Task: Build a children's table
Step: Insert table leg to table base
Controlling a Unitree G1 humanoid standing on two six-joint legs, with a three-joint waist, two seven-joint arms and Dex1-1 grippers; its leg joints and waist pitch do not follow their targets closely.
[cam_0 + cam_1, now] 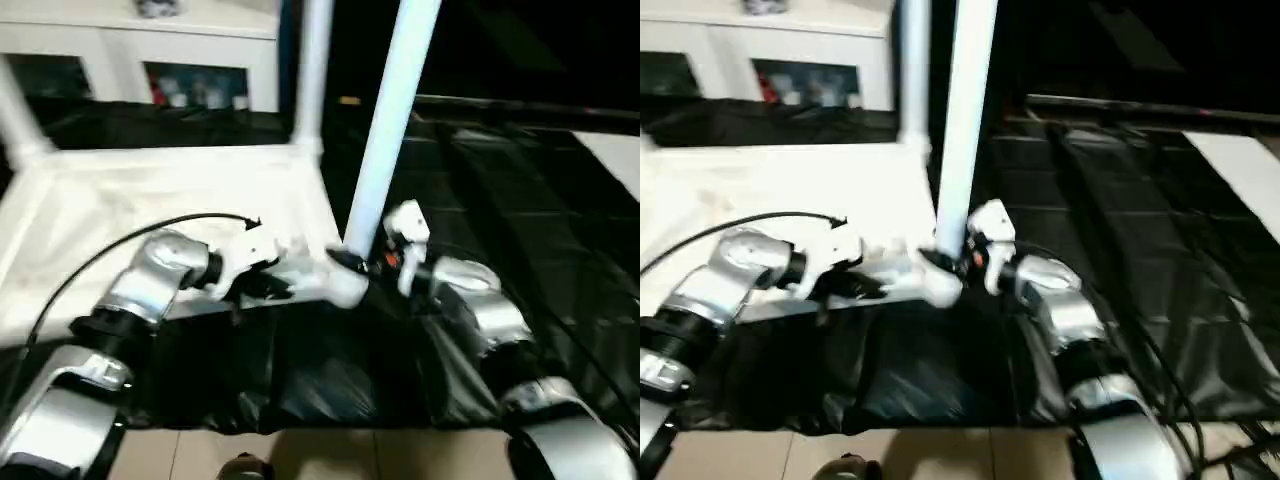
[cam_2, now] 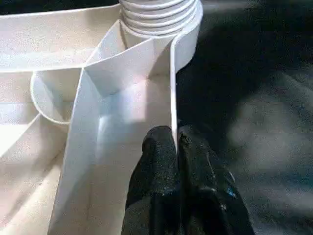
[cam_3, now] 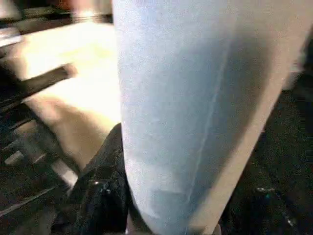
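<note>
Gripping white tapered leg [image 1: 388,130]: right fingers [image 3: 100,196]; left fingers [image 2: 159,161] pinching upturned tabletop rim [image 2: 173,83].

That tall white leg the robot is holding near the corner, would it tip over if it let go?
Probably yes: the leg leans rather than standing straight, and is long and thin above its base. The right gripper grasps it low down, so the top may sway. Its smooth plastic looks slippery.

The upturned table top [image 1: 150,190] lies on the work table [image 1: 520,200], left of the right gripper [image 1: 352,262], which clasps an upright leg [image 1: 390,120] at its near corner; another leg [image 1: 312,70] stands behind.
</note>
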